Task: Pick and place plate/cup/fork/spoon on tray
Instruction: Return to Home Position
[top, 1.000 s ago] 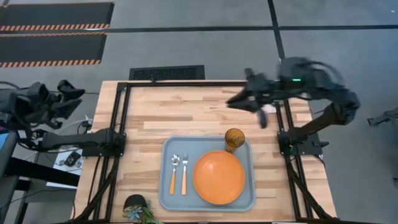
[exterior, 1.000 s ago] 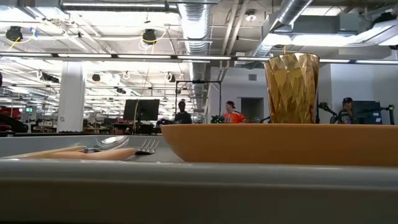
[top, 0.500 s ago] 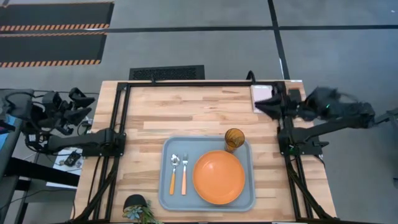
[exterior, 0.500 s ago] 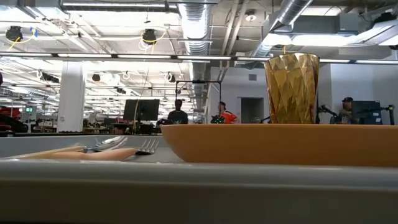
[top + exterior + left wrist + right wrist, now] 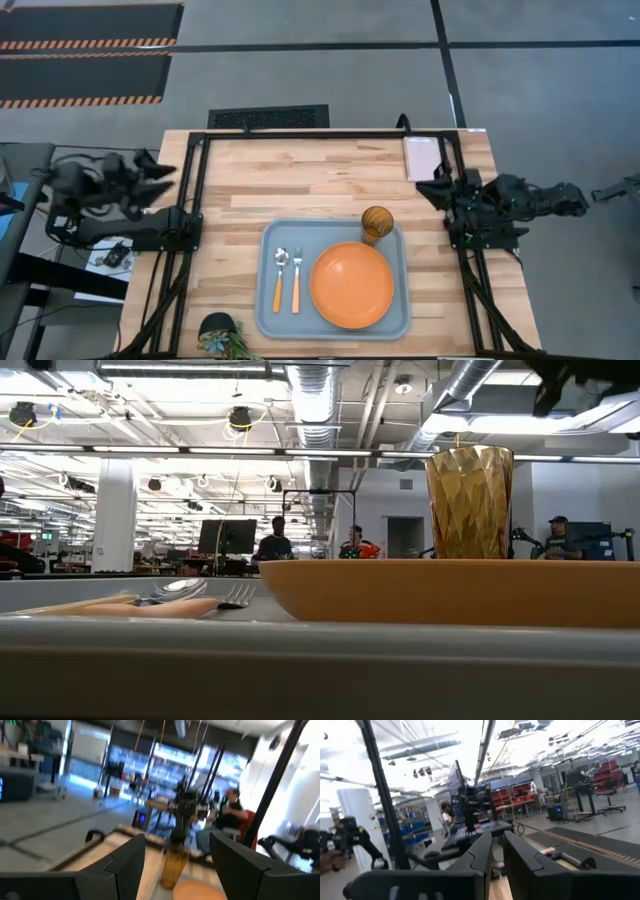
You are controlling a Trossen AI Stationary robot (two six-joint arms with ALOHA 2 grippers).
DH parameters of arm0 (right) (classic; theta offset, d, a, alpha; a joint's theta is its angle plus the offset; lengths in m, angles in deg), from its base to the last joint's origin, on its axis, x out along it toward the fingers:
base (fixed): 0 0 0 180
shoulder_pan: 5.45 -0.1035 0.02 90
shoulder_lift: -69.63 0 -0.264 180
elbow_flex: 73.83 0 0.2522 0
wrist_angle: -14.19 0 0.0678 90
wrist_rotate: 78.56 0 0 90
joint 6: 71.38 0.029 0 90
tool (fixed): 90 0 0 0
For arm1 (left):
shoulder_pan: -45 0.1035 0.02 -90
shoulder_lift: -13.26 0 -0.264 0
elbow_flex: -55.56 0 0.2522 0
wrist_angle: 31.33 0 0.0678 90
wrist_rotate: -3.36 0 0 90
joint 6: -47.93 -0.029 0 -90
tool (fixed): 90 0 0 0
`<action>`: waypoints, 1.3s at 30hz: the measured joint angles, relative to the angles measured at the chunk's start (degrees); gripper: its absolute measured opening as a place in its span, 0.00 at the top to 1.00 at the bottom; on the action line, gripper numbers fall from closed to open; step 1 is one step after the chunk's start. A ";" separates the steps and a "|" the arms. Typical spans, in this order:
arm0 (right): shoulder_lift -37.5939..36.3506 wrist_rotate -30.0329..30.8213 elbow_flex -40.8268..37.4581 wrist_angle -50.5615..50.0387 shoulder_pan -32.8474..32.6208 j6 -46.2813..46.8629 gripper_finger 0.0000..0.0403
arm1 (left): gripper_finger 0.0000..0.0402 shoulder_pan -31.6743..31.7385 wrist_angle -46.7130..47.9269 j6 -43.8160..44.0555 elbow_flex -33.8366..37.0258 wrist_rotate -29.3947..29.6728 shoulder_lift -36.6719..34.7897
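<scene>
The pale grey-blue tray [image 5: 268, 312] lies at the table's near middle. On it lie the orange plate [image 5: 352, 285], the amber cup [image 5: 377, 222] standing upright at its far right, the spoon [image 5: 280, 278] and the fork [image 5: 296, 280] side by side at its left. The low view shows the plate [image 5: 450, 590], cup [image 5: 470, 500], spoon [image 5: 170, 590] and fork [image 5: 235, 596]. My left gripper [image 5: 158, 172] is open and empty beyond the table's left edge. My right gripper [image 5: 428, 190] is slightly open and empty at the table's right edge.
A pink pad [image 5: 421, 156] lies at the table's far right corner. A small potted plant [image 5: 222, 335] stands at the near edge, left of the tray. Bare wood lies far of the tray. People show in the room behind.
My right arm has drawn back from over the table's far right part toward the right edge and gone down, folding in. My left arm, off the table's left edge, has shifted a little toward the table. The things on the tray have stayed still.
</scene>
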 joint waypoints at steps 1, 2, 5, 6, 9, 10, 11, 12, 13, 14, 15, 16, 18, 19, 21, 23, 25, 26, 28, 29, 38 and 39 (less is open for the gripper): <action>-0.77 0.02 -1.25 0.07 -0.15 -0.17 0.82 | 0.47 0.00 -0.37 0.41 1.35 -0.01 0.10; -1.46 0.05 -2.65 0.53 -0.20 -0.25 0.82 | 0.47 0.00 -1.95 0.72 2.79 -0.35 0.13; -2.92 0.24 -7.33 5.04 -0.11 -0.31 0.82 | 0.47 0.02 -8.00 0.87 8.09 -3.77 0.02; -3.25 0.23 -8.88 7.12 -0.12 -0.30 0.82 | 0.47 0.00 -9.51 1.00 10.14 -5.06 0.07; -3.71 -0.18 -13.73 12.44 -0.38 -0.29 0.82 | 0.47 0.00 -17.36 3.02 16.67 -8.76 0.09; -3.64 -0.20 -15.40 14.22 -0.65 -0.29 0.82 | 0.47 0.00 -19.89 3.51 18.99 -9.92 0.06; -3.64 -0.19 -16.68 15.24 -0.90 -0.38 0.82 | 0.47 0.00 -22.24 3.86 21.32 -11.05 0.08; -3.61 -0.17 -16.74 15.17 -1.11 -0.47 0.82 | 0.47 0.00 -24.63 4.11 23.50 -11.51 0.14; -3.62 -0.15 -16.71 14.12 -1.37 -0.45 0.82 | 0.47 0.00 -27.37 4.53 25.55 -11.41 0.15; -3.40 -0.12 -16.71 13.73 -1.54 -0.49 0.82 | 0.47 0.00 -29.94 5.07 27.35 -10.79 0.14; -3.31 -0.09 -16.71 13.38 -1.73 -0.69 0.82 | 0.47 0.00 -31.52 5.96 29.01 -9.91 0.06; -3.13 -0.23 -16.71 13.43 -1.70 -0.89 0.82 | 0.47 0.00 -32.11 6.92 30.53 -8.92 0.04; -3.27 -0.22 -16.71 13.54 -1.70 -1.40 0.82 | 0.47 0.00 -32.26 9.10 33.28 -7.26 0.13; -3.25 -0.20 -16.71 13.31 -1.70 -1.67 0.82 | 0.47 0.01 -33.02 10.30 34.59 -6.36 0.13; -3.17 -0.22 -16.71 13.14 -1.66 -1.78 0.82 | 0.47 0.02 -34.76 13.21 36.63 -5.16 0.11; -3.15 -0.22 -16.71 13.18 -1.66 -1.21 0.82 | 0.47 0.04 -38.54 15.53 39.15 -5.74 0.09; -3.14 -0.22 -16.74 13.17 -1.66 -0.88 0.82 | 0.47 0.04 -43.21 16.91 42.16 -6.58 0.13; -3.14 -0.24 -16.74 13.17 -1.71 -0.40 0.82 | 0.47 0.02 -45.90 17.91 43.86 -6.79 0.13; -3.14 -0.24 -16.74 12.79 -1.65 0.84 0.82 | 0.47 0.02 -51.04 19.89 47.59 -6.81 0.10; -3.14 -0.23 -16.74 12.40 -1.61 1.23 0.82 | 0.47 0.02 -53.69 20.80 49.57 -6.80 0.13; -3.11 -0.27 -16.74 7.39 -1.30 1.22 0.82 | 0.47 0.04 -54.13 14.53 49.76 -6.38 0.30; -3.10 -0.27 -16.74 6.59 -1.14 1.28 0.82 | 0.47 0.04 -54.02 14.48 49.96 -6.21 0.30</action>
